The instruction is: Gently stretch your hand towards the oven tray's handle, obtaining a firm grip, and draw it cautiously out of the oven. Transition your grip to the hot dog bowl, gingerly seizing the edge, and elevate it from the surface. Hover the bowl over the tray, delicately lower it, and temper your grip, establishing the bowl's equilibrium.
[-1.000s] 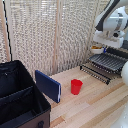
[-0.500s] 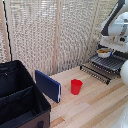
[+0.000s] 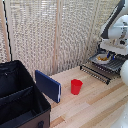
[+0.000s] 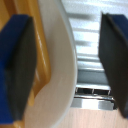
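The white hot dog bowl [image 3: 103, 58] with yellow food sits on the grey ribbed metal oven tray [image 3: 100, 70], which sticks out toward the table at the exterior view's right. Its thin front bar handle [image 3: 94, 73] faces the red cup. My gripper [image 3: 106, 50] hangs just above the bowl. In the wrist view my gripper [image 4: 65, 62] is open. Its blue-black fingers [image 4: 17, 65] straddle the bowl's white rim [image 4: 57, 45], one over the food [image 4: 42, 55], the other outside with a clear gap. The oven is hidden behind my arm.
A red cup [image 3: 76, 86] stands on the wooden table [image 3: 95, 107]. A blue flat pad [image 3: 48, 86] leans against a big open black case [image 3: 20, 100] at the exterior view's left. A slatted blind closes the back.
The bowl has come down with my gripper from just above the tray onto the tray. The rest has not moved.
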Robot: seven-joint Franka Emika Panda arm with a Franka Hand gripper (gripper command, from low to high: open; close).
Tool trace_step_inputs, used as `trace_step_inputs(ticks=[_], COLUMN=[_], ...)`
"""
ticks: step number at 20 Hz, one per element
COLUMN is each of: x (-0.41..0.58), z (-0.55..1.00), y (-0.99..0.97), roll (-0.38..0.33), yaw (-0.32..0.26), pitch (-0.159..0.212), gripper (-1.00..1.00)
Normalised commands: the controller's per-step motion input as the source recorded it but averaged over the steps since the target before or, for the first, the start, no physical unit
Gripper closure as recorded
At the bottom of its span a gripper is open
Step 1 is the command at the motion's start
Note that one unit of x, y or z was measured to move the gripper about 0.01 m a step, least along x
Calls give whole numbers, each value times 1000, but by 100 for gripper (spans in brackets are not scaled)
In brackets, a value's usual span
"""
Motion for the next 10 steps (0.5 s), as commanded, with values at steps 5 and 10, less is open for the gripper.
trace_step_inputs(ticks=[5,10], x=[71,244], z=[446,675], y=[-47,-71], roll=[-21,8], yaw=[14,-17], pitch=[19,6], gripper=[-100,-100])
